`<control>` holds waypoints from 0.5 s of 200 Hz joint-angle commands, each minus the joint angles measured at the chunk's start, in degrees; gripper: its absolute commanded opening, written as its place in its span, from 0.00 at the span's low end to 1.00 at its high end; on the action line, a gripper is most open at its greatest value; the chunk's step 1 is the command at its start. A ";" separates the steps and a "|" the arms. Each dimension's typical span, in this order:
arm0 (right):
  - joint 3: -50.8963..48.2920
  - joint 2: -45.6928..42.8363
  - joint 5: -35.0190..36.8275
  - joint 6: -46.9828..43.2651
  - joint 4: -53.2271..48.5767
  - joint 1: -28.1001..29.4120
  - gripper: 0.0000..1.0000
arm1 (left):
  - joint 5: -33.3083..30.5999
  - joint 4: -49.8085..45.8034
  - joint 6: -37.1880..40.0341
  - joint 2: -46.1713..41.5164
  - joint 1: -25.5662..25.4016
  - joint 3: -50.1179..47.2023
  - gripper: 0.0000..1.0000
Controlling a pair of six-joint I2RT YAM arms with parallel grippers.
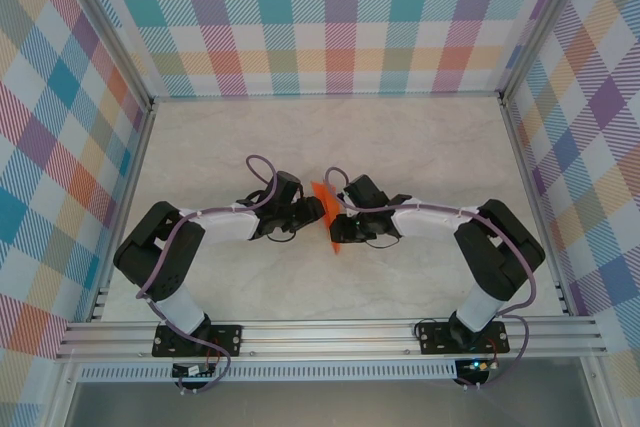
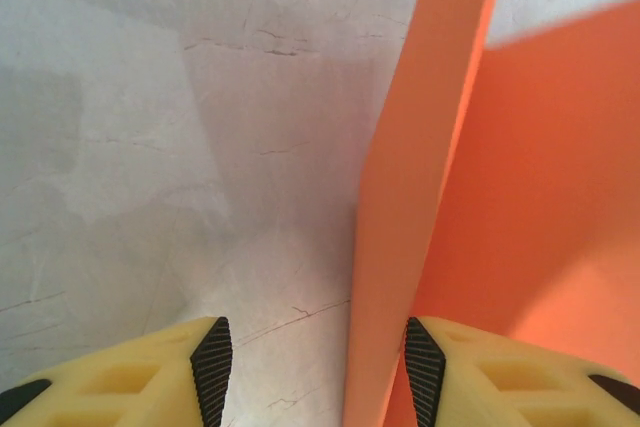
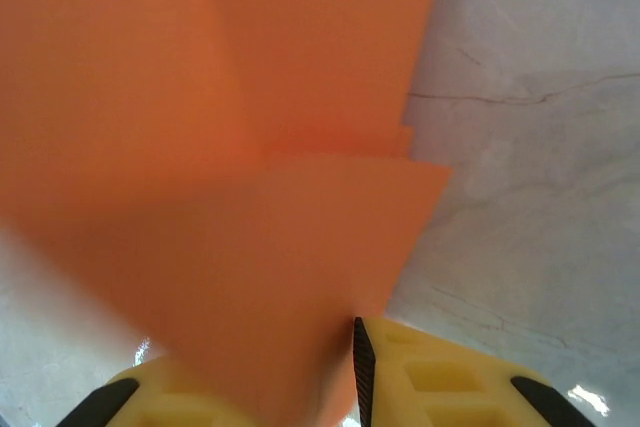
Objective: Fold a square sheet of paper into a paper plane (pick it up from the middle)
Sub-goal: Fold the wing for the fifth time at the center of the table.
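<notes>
Partly folded orange paper (image 1: 323,194) sits mid-counter (image 1: 420,137), standing on edge between the two tool tips, which face each other close together; can't tell if its lower tip touches the surface. Left tool (image 2: 318,359): jaws apart, bare counter showing in the gap. A tall folded flap runs upright right against the black pad (image 2: 423,367) of one finger and the other finger is clear of it, so no pinch. Right tool (image 3: 250,382): paper layers fan over it and hide one finger's tip and pad. The paper edge meets the pad of the other finger, but I cannot tell whether the jaws are clamped on it or slack around it (so unclear what's bearing the paper). Handling, my judgement: very light, thin and floppy, so it will sag or twist if taken by a corner. Creases stay, so a hard squeeze in the wrong spot marks it. The matte face should hold fine on ribbed pads. Best hold looks like a flat pinch on the doubled centre fold near the middle, where stacked layers stiffen it, not a loose single flap. Risk: it drops if neither tool has it firmly.
</notes>
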 commanded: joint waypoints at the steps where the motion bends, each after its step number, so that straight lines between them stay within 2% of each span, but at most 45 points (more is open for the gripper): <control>1: 2.40 -1.54 3.37 -0.30 -2.60 1.14 0.27 | 0.50 0.91 -0.95 -1.24 -0.24 -0.78 0.51; 49: 4.09 0.62 6.40 1.46 -3.65 2.48 0.27 | -0.54 0.19 -1.14 -1.43 -0.28 -1.11 0.45; 100: 5.20 2.52 7.12 1.99 -3.68 3.26 0.20 | -1.52 -0.88 -1.07 -0.81 -0.33 -1.47 0.32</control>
